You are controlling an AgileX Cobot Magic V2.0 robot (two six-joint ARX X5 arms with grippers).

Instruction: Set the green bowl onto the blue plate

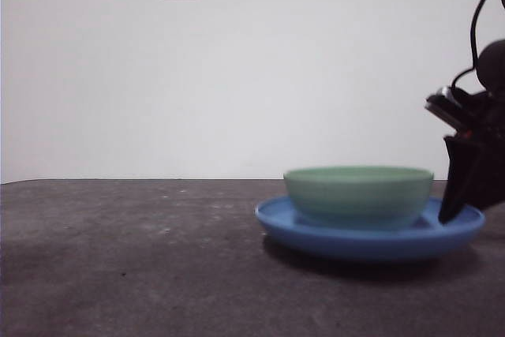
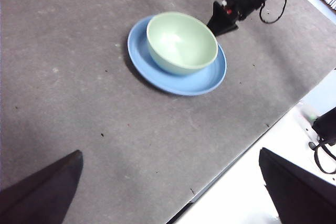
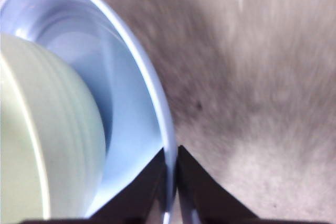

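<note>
A: Where's the green bowl point(image 1: 358, 195)?

B: Sitting upright inside the blue plate point(image 1: 316, 236), a bit toward the plate's far-from-tool side. Nothing is holding the bowl.

A: Right tool point(image 3: 172, 182)?

B: Down at the plate's rim. Its two jaws look nearly closed, with the thin rim between them. The wrist view is blurred, so I'd say pinching the plate edge, not certain. The bowl's wall is just beside it, not touching.

A: Left tool point(image 2: 173, 192)?

B: Jaws wide apart, nothing in them, well back from the plate over the bench point(image 2: 79, 77).

A: Handling?

B: Both look like rigid, glossy, light plastic or melamine, so slippery. Judging by shape, the bowl's rim or the plate's rim is a sensible grip: one jaw inside, one outside. The bowl could slide on the plate if the plate gets nudged.
</note>
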